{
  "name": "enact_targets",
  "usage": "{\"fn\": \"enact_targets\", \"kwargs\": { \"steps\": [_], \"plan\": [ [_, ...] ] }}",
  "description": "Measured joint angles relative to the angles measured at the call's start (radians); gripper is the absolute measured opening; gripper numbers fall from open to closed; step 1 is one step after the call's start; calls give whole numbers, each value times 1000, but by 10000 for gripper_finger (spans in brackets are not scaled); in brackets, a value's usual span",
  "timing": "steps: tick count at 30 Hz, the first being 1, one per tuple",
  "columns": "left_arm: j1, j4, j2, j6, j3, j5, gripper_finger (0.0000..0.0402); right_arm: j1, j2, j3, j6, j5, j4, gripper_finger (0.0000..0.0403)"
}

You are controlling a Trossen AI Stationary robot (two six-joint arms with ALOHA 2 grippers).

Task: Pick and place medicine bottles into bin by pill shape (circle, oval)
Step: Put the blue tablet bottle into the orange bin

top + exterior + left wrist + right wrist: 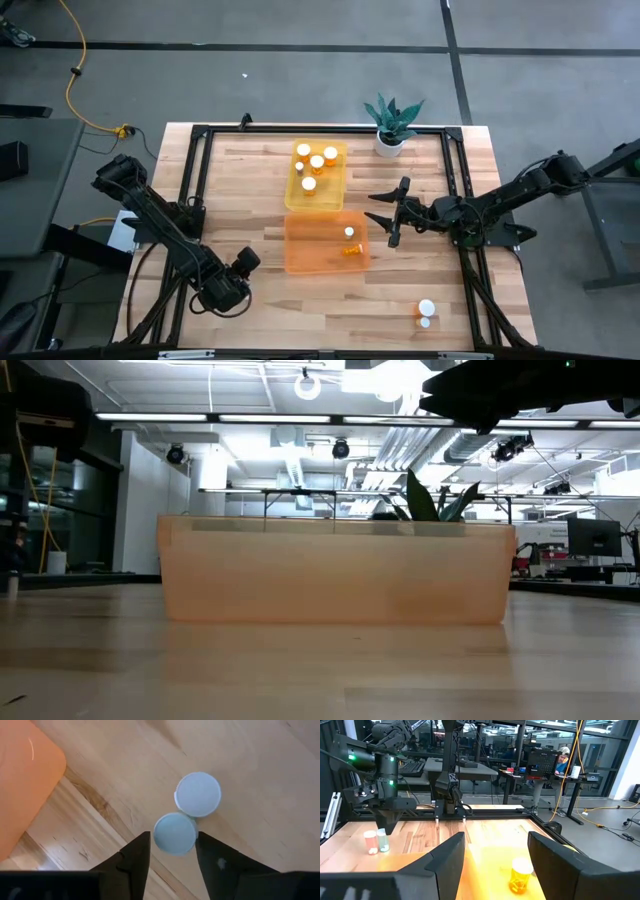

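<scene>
Two small bottles with white caps (175, 834) (198, 794) stand side by side on the table under my left gripper (172, 840). The gripper is open and points down, with one finger on each side of the nearer cap. In the right wrist view its tips (387, 824) hang just above the pair (376, 841). In the high view the left arm (228, 292) hides them. My right gripper (383, 218) is open and empty at the right edge of the orange bin (300, 262). That bin holds an upright bottle (349, 232) and a lying one (351, 250).
A yellow bin (325, 195) behind the orange one holds several upright bottles. Two more bottles (426, 312) stand near the table's front right. A potted plant (392, 125) stands at the far edge. Black frame rails run along the table's sides.
</scene>
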Motion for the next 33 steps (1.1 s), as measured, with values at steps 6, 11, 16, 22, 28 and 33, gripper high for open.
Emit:
{"fn": "enact_targets", "kwargs": {
  "steps": [6, 11, 16, 22, 28, 33],
  "plan": [
    [0, 2, 0, 0, 0, 0, 108, 0, 0, 0, 0, 0, 0, 211],
    [0, 2, -1, -2, 0, 0, 95, 0, 0, 0, 0, 0, -1, 211],
    [0, 1, -1, -25, 0, -1, 94, 0, 0, 1, 0, 0, -16, 211],
    [0, -76, -24, -27, 13, -38, 93, 0, 0, 1, 0, 0, -16, 211],
    [1, -245, -83, -17, 115, -187, 93, 0, 0, 1, 0, 0, -16, 211],
    [50, -229, -155, 97, 189, -382, 93, 0, 0, 1, 0, 0, -16, 211]
  ]
}}
